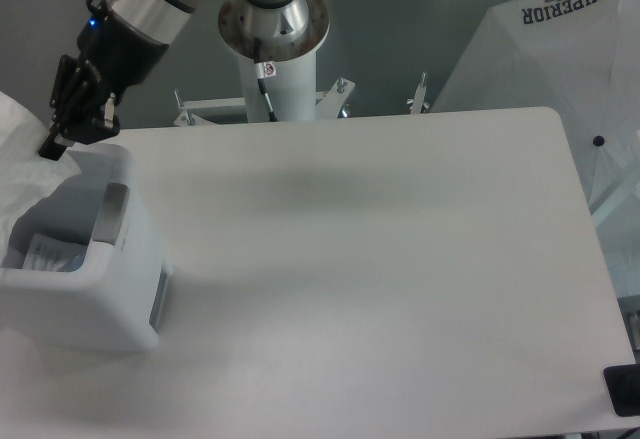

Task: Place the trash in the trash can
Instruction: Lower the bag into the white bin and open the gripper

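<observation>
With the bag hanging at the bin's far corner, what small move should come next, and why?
Probably a short shift toward the bin's middle, then release. The gripper pinches the plastic bag at the far rim of the trash can, and much of the bag drapes outside its left edge. The bottle already lies inside, so only the bag remains.
</observation>
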Controlling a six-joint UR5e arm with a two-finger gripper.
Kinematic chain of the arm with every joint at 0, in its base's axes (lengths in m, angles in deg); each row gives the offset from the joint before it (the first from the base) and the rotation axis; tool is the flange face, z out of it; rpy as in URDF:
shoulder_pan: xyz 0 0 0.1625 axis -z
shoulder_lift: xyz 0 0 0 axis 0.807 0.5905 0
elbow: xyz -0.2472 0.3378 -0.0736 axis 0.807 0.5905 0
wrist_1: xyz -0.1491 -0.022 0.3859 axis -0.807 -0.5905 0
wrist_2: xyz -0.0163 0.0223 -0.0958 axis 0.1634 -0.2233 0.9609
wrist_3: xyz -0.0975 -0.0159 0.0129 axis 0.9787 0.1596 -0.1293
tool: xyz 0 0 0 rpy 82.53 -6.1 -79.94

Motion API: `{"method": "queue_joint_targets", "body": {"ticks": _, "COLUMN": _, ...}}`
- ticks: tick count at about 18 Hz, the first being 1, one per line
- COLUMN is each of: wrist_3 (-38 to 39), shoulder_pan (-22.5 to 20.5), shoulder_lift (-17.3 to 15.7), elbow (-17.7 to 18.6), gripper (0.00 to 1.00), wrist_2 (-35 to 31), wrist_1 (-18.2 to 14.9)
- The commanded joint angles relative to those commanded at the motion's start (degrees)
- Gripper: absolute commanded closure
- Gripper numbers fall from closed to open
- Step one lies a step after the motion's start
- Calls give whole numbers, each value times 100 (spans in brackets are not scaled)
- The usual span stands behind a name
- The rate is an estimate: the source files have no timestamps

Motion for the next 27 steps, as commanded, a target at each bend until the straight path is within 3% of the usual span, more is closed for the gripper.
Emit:
{"method": "queue_joint_targets", "body": {"ticks": 5, "wrist_3": 0, "shoulder_pan": 185, "shoulder_lift": -273, "elbow": -167, "gripper": 100, "wrist_2": -272, "wrist_1": -756}}
{"method": "queue_joint_targets", "body": {"ticks": 9, "wrist_3": 0, "shoulder_pan": 291, "shoulder_lift": -203, "elbow": -334, "gripper": 100, "wrist_2": -290, "wrist_1": -801}}
{"method": "queue_joint_targets", "body": {"ticks": 18, "wrist_3": -237, "shoulder_pan": 291, "shoulder_lift": 412, "elbow": -563, "gripper": 100, "wrist_2": -720, "wrist_1": -801}}
{"method": "queue_joint_targets", "body": {"ticks": 25, "wrist_3": -255, "shoulder_pan": 291, "shoulder_lift": 448, "elbow": -553, "gripper": 100, "wrist_2": -748, "wrist_1": -810}}
{"method": "queue_joint_targets", "body": {"ticks": 26, "wrist_3": -255, "shoulder_pan": 291, "shoulder_lift": 439, "elbow": -571, "gripper": 96, "wrist_2": -739, "wrist_1": -818}}
{"method": "queue_joint_targets", "body": {"ticks": 27, "wrist_3": -246, "shoulder_pan": 282, "shoulder_lift": 430, "elbow": -580, "gripper": 77, "wrist_2": -704, "wrist_1": -827}}
